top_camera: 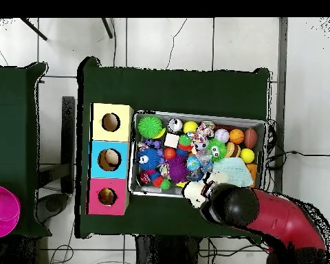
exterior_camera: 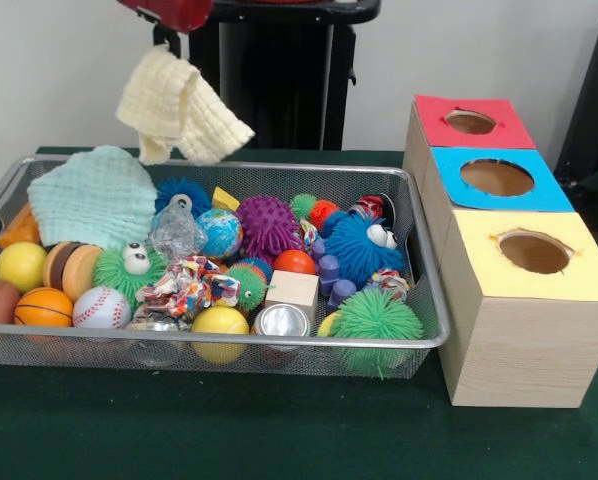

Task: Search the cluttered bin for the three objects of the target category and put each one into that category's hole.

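Up above the wire bin (exterior_camera: pixel 419 260), the gripper (exterior_camera: pixel 169 40) has its fingers clamped on a cream cloth (exterior_camera: pixel 179 105), which dangles over the bin's far edge, near the mint cloth (exterior_camera: pixel 94 195).

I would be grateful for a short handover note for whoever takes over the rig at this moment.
Gripper: shut on the cream cloth, which hangs in the air above the far left part of the wire bin.
Bin: holds a pale green cloth at its left end, amid balls, spiky toys and a wooden block.
Box: red hole, blue hole and yellow hole stand in a row beside the bin; what lies inside them cannot be seen.
Done: one cloth lifted out.
Left: carry it to its hole and drop it, then fetch the others.
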`<action>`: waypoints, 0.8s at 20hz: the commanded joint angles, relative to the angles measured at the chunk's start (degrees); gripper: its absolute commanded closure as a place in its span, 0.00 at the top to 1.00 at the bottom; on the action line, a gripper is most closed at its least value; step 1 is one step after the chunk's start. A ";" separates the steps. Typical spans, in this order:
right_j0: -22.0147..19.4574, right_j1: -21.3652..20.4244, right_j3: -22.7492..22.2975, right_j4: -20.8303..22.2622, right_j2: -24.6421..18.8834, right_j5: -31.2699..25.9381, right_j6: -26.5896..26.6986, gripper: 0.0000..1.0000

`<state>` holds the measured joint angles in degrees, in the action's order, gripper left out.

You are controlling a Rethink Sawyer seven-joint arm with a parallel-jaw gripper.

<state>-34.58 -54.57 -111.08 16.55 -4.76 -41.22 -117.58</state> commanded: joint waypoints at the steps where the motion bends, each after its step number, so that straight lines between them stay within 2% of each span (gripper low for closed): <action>1: 2.59 2.78 -5.12 -2.68 -0.88 6.41 -7.79 0.00; 5: 2.74 3.66 -5.86 -3.43 -0.52 9.29 -7.69 0.00; 16: 4.60 5.19 -3.87 -2.57 1.53 10.62 -8.21 0.00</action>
<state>-31.25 -51.54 -114.03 15.08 -3.79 -34.70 -117.58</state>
